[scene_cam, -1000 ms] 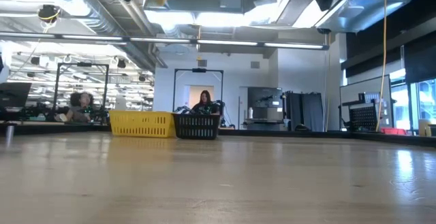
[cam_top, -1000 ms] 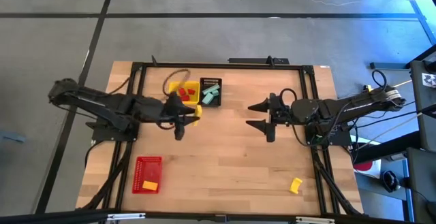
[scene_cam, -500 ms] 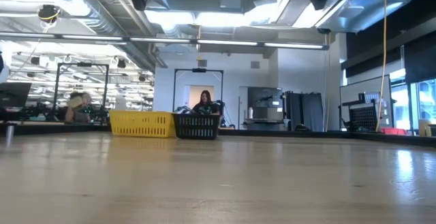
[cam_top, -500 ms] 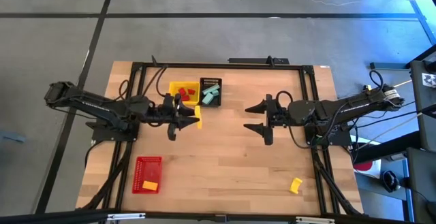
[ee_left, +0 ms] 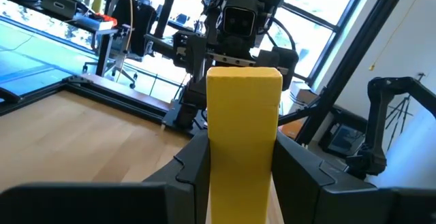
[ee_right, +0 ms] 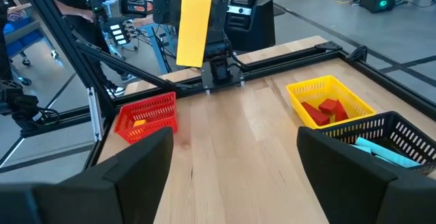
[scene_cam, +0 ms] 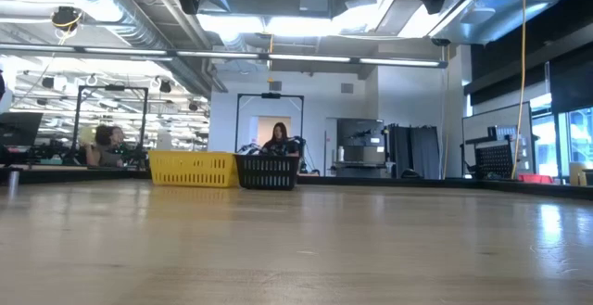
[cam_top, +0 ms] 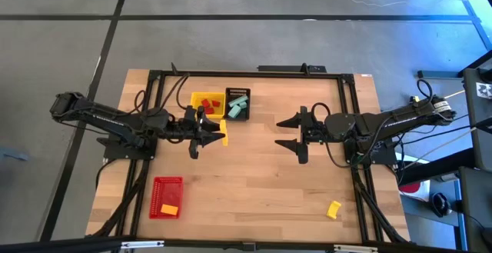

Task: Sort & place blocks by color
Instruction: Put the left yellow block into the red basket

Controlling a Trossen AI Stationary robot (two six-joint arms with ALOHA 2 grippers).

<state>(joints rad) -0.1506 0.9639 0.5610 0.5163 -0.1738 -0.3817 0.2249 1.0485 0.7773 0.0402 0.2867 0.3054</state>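
Note:
My left gripper (cam_top: pixel 217 134) is high over the table's middle left, shut on a yellow block (ee_left: pixel 243 135). The right wrist view shows that block (ee_right: pixel 194 23) raised above the table. My right gripper (cam_top: pixel 290 132) hovers open at the middle right, facing the left one and holding nothing. Red blocks (cam_top: pixel 209 104) lie in the yellow basket (cam_top: pixel 198 98). Teal blocks (cam_top: pixel 238 104) lie in the black basket (cam_top: pixel 237 91). One yellow block (cam_top: pixel 169 208) lies in the red basket (cam_top: pixel 167 185). Another yellow block (cam_top: pixel 334 209) rests on the table near the right near corner. My left gripper pinches the yellow block between its two fingers (ee_left: pixel 194 166), one on each long side face (ee_left: pixel 218 149). The fingers come level from the table's left. The block stands upright in the hold, lifted clear of the table, its upper end (ee_left: pixel 244 77) rising above the fingertips.
The yellow and black baskets stand side by side at the table's far edge, just beyond my left gripper. The red basket sits at the near left. A black frame (cam_top: pixel 254 72) borders the tabletop. Bare wood (cam_top: pixel 254 176) lies between the arms. People and benches show in the room behind.
My left gripper rose with the yellow block, which climbed almost out of the low view's top, and the block shifted slightly toward the near edge. My right gripper drifted a little toward the table's left. Both have kept still for the last half second.

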